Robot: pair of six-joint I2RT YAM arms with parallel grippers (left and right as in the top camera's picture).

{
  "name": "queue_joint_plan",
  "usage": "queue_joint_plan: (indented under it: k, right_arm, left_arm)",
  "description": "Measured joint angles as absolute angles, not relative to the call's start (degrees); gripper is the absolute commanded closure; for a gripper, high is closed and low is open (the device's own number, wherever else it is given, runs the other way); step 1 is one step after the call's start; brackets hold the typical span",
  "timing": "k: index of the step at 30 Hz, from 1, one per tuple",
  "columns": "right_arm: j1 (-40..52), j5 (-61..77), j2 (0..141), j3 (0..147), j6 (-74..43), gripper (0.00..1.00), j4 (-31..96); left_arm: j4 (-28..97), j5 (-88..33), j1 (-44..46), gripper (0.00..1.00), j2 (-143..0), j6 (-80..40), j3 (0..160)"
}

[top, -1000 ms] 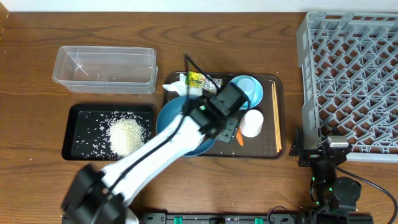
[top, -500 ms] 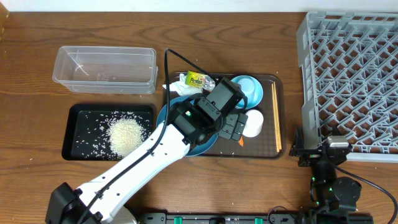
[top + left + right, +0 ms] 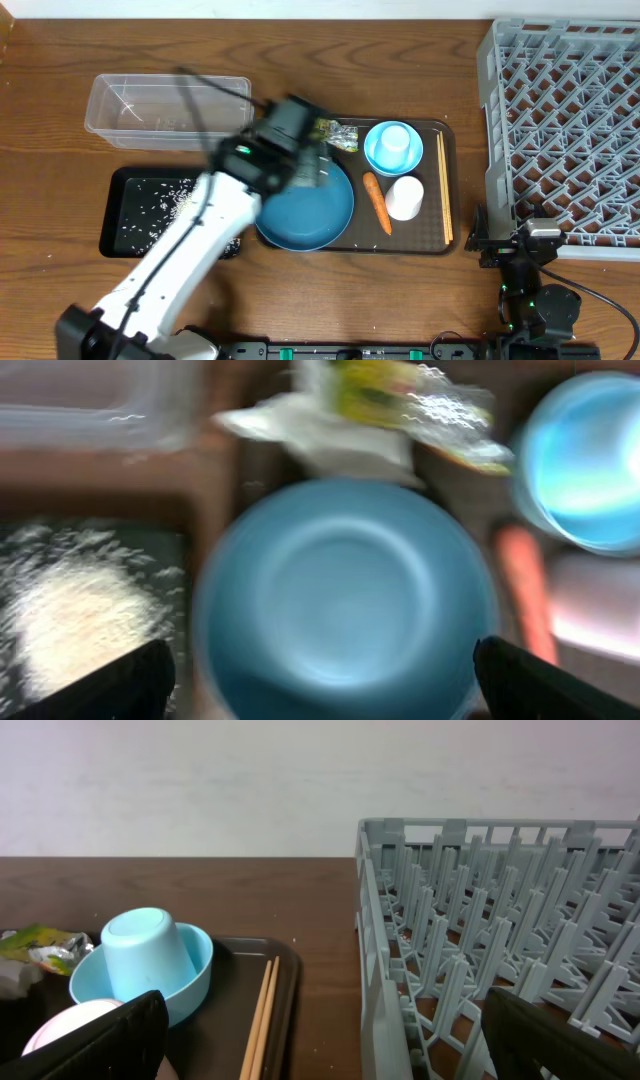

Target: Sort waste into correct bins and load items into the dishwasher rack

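My left gripper [image 3: 292, 150] is open and empty, blurred, above the far-left rim of the wide blue bowl [image 3: 310, 208] on the brown tray. In the left wrist view the gripper [image 3: 320, 695] has its jaws wide apart over the bowl [image 3: 345, 590], with the tissue [image 3: 320, 435] and snack wrapper [image 3: 400, 390] beyond and the carrot [image 3: 525, 590] to the right. The carrot [image 3: 377, 200], white cup [image 3: 405, 197], light-blue cup [image 3: 392, 147] and chopsticks [image 3: 443, 185] lie on the tray. Rice [image 3: 165, 195] lies in the black tray. My right gripper [image 3: 325, 1050] is open beside the rack [image 3: 570, 130].
The clear tub [image 3: 170, 110] stands at the back left, behind the black tray [image 3: 115, 215]. The brown serving tray [image 3: 440, 245] sits mid-table. The right wrist view shows the light-blue cup [image 3: 150, 955], chopsticks [image 3: 262, 1020] and the rack wall [image 3: 375, 920] close by.
My left arm has swung up and left, from over the carrot and white cup to the bowl's far-left side. The carrot now shows whole. The right arm has not moved.
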State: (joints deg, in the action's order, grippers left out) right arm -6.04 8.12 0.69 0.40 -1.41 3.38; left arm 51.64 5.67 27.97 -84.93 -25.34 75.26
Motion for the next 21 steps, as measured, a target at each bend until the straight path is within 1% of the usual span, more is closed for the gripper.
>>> queue_joint_plan:
  k: [1,9,13,16,18,21]
  right_arm:
    - [-6.0,8.1,0.7,0.4,-1.4,0.01,3.4]
    - [-6.0,8.1,0.7,0.4,-1.4,0.01,2.9]
    - [-6.0,10.4,0.8,0.4,-3.7,0.01,-3.0]
    - [-6.0,13.8,0.7,0.4,-9.7,0.01,-13.9]
    - [-6.0,16.6,0.7,0.4,-16.4,0.01,-20.3]
    - [-6.0,20.3,0.7,0.4,-27.5,0.01,-25.2]
  left_arm:
    - [53.0,5.9,25.3,0.02,-84.1,-25.8,75.3]
    - [58.5,6.0,12.9,0.02,-82.8,-27.2,75.3]
    - [59.6,6.2,8.0,0.01,-82.8,-27.2,75.3]
    - [60.0,6.3,5.7,0.01,-82.8,-27.2,75.3]
    - [60.4,6.2,4.9,0.01,-82.8,-27.2,75.3]
    - [60.8,6.3,4.6,0.01,-82.8,-27.2,75.3]
